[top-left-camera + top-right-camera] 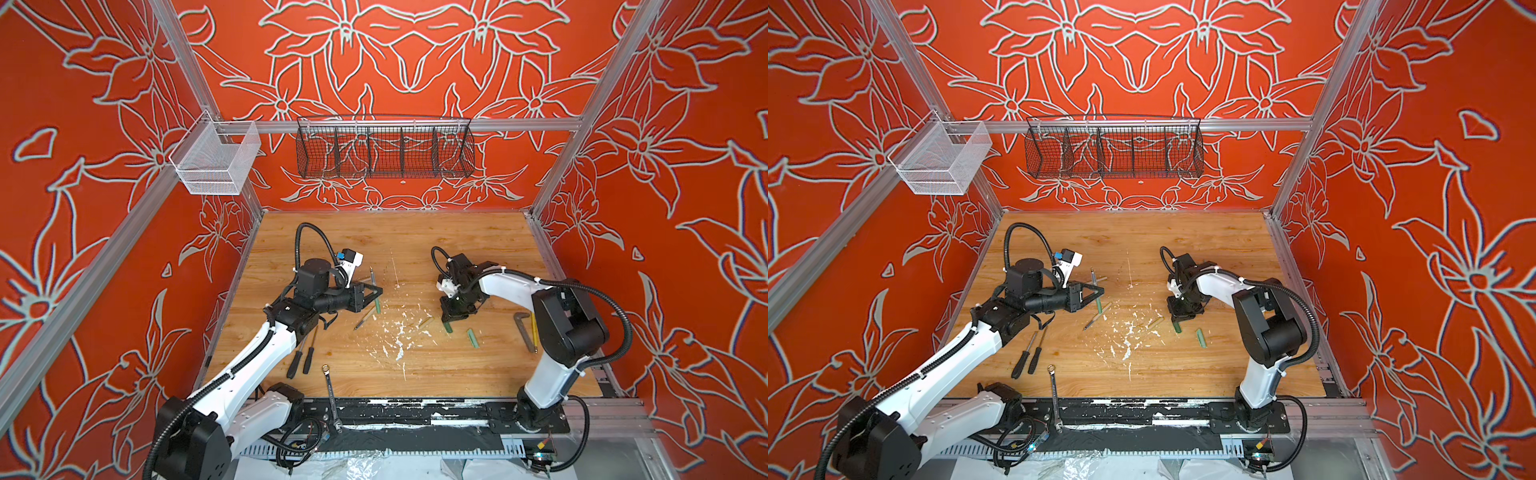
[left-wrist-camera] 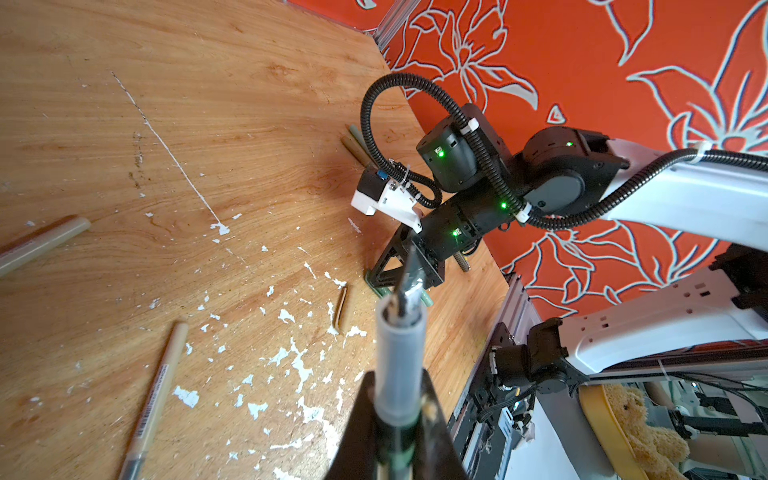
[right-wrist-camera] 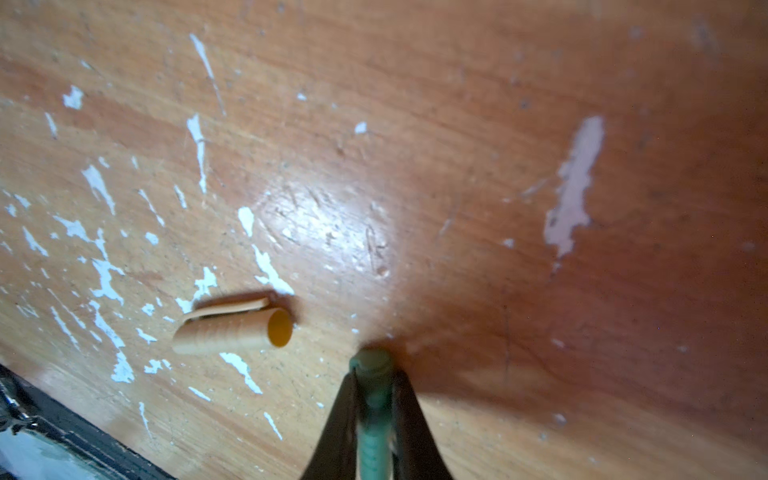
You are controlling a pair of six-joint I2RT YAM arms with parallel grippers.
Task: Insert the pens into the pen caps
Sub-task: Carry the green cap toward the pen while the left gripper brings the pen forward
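Note:
My left gripper [image 1: 377, 294] [image 2: 399, 399] is shut on a green pen [image 1: 377, 305] [image 2: 400, 353], held above the table left of centre with its grey tip pointing toward the back wall. My right gripper [image 1: 448, 321] [image 3: 374, 399] points down at the table and is shut on a green pen cap [image 1: 448, 328] [image 3: 374, 432]. A tan cap [image 1: 426, 322] [image 3: 232, 330] lies just left of it with its open end showing. Another green cap [image 1: 473, 336] lies to its right. In both top views a loose pen [image 1: 365, 319] [image 1: 1094, 322] lies below the left gripper.
White paint flecks [image 1: 399, 332] cover the table's middle. Two black-handled screwdrivers [image 1: 301, 357] lie at the front left and a silver wrench [image 1: 332, 395] crosses the front edge. A grey L-shaped key [image 1: 523, 328] and a yellow stick [image 1: 533, 332] lie by the right arm.

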